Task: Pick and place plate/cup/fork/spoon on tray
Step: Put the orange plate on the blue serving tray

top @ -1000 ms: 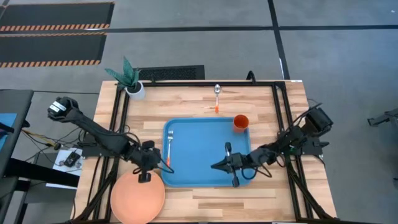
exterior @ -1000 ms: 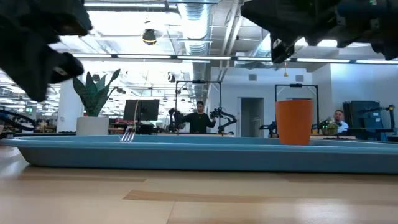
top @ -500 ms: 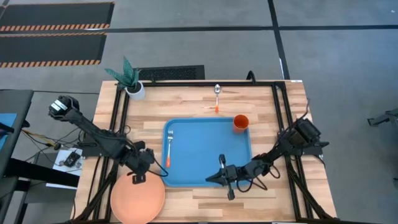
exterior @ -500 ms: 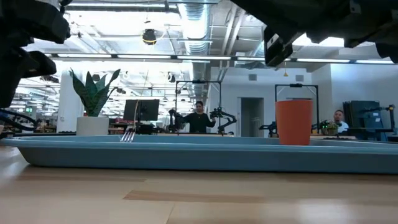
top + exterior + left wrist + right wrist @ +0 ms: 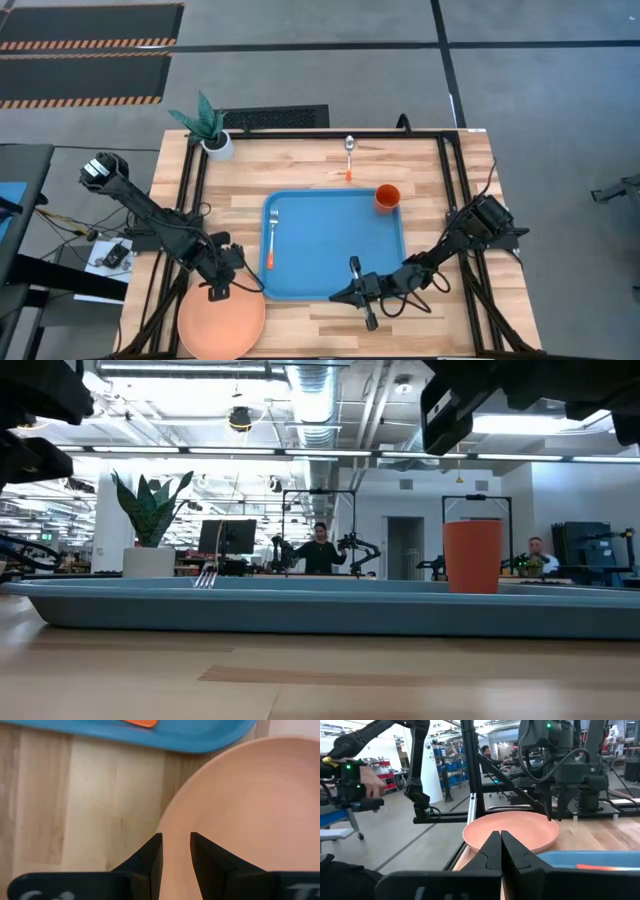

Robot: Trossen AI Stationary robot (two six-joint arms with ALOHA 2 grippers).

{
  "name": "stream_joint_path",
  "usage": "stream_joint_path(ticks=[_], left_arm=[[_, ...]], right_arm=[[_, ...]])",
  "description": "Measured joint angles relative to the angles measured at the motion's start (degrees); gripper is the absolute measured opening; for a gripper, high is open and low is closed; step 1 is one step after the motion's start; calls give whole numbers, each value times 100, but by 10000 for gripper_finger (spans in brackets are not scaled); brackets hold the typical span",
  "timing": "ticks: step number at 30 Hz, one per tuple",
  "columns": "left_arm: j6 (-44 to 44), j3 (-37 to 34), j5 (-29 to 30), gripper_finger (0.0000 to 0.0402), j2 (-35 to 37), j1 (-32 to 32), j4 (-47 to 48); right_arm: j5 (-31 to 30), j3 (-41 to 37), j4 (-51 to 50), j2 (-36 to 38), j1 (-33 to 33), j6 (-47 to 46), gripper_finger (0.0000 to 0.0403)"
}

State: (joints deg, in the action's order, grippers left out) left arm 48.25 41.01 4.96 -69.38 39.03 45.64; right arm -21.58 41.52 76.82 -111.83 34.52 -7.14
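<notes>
The salmon-orange plate (image 5: 220, 320) lies flat on the table at the near left, off the blue tray (image 5: 335, 270). My left gripper (image 5: 217, 291) stands over the plate's far rim (image 5: 170, 815), fingers a narrow gap apart (image 5: 176, 855). My right gripper (image 5: 338, 296) is shut and empty (image 5: 501, 847) over the tray's near edge. The fork (image 5: 272, 235) lies in the tray's left part. The orange cup (image 5: 387, 197) stands upright in the tray's far right corner. The spoon (image 5: 349, 155) lies on the table beyond the tray. My left gripper's fingers (image 5: 152, 857) point down over the plate's far rim, one on either side of its edge. Whether they touch the plate, I cannot tell. The plate lies flat on the table.
A white pot with a green plant (image 5: 212, 130) stands at the far left corner. Black frame rails (image 5: 195, 200) run along the table's left and right sides. Bare wood (image 5: 300, 170) shows between the tray and the table's far edge.
My left gripper has gone toward the table's near left, off the tray's corner and over the plate's far rim. My right gripper has gone toward the near edge and a little left, from over the tray's middle to its near rim. The tableware has kept still.
</notes>
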Motion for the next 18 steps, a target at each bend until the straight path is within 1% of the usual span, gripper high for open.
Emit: stream_joint_path(ticks=[8, 14, 18], left_arm=[[404, 0, -3, 85, 0, 307, -6], [540, 0, -7, 85, 0, 356, -6], [542, 0, 30, 99, -15, 356, -8]], right_arm=[[-1, 0, 31, 0, -4, -39, 8], [-1, 0, 31, 0, -4, -42, 8], [-1, 0, 32, 0, -4, -44, 8]])
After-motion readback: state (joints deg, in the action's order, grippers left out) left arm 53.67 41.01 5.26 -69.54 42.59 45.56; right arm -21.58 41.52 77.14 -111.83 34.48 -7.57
